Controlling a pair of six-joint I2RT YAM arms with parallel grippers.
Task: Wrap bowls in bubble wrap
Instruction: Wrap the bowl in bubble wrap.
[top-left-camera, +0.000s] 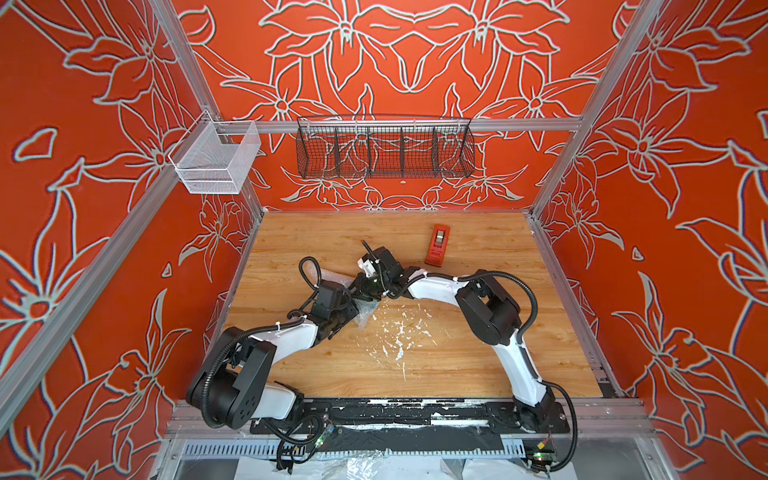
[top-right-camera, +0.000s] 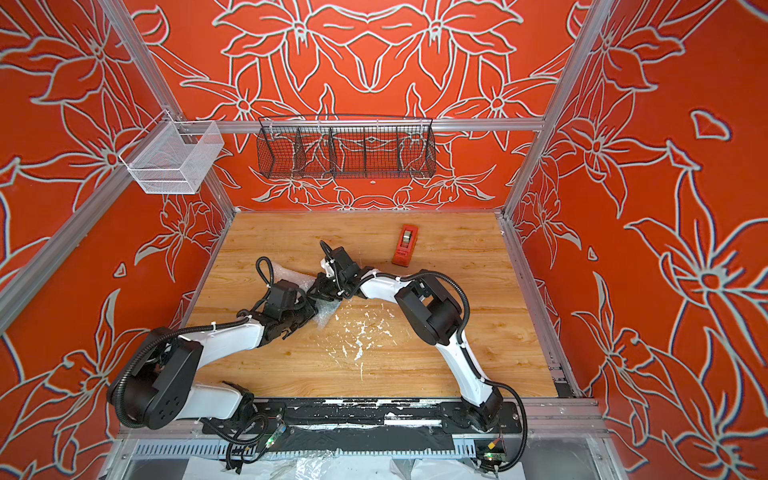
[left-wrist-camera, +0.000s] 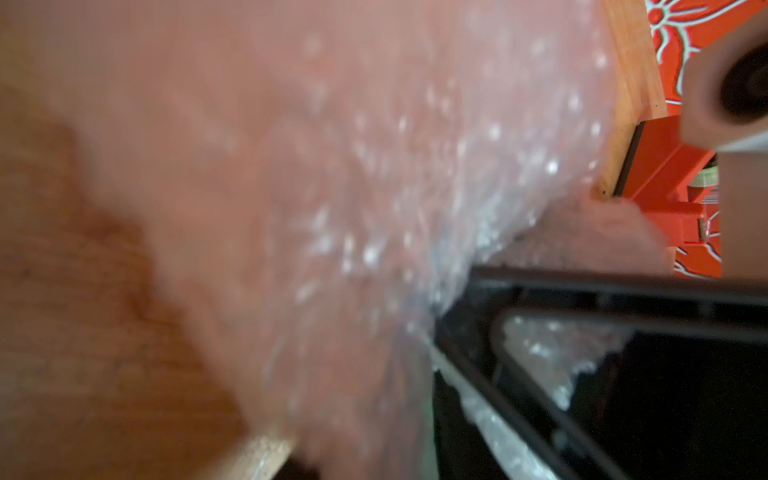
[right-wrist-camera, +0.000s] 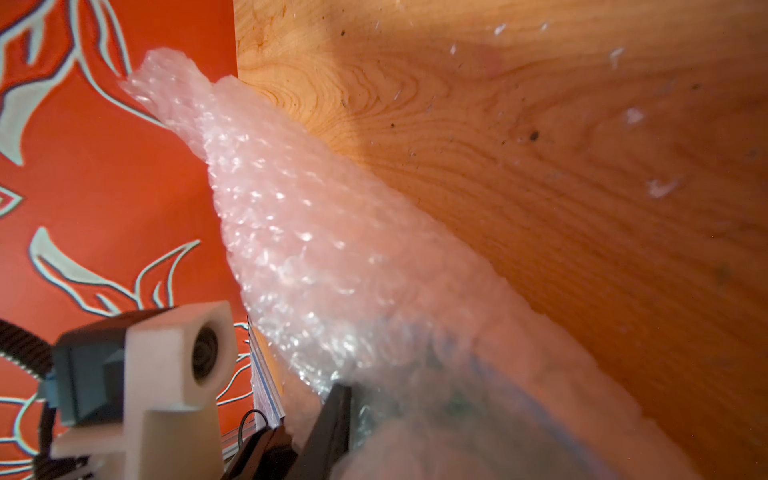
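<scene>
Bubble wrap (left-wrist-camera: 353, 187) fills the left wrist view, so close to the lens that it blurs to a pinkish haze. It hides the jaws of the left gripper (top-left-camera: 350, 311), so I cannot tell whether they are apart or together. In both top views this claw meets the right gripper (top-left-camera: 362, 291) nose to nose over the same bundle, the left reaching in from 7 o'clock and the right from 3 o'clock. The right wrist view shows one dark finger (right-wrist-camera: 334, 415) against the wrap, but whose it is stays unclear. The rest is buried in plastic, so I cannot tell how the right claw stands either. My guess is that the two crowd together because a springy sheet must be pinned from both sides or it unfolds. No bowl shows plainly. A greenish smudge through the wrap in the right wrist view may be it, which would put it inside the bundle between the claws. From above, the arms cover most of the sheet. Only a flap at 10 o'clock of the claws and a corner at 5 o'clock peek out onto the table (top-left-camera: 457, 357). White flecks (top-left-camera: 399, 332) lie at 4 o'clock. The red tape dispenser (top-left-camera: 437, 245) stands well apart at 2 o'clock, untouched, presumably kept for sealing the parcel.
</scene>
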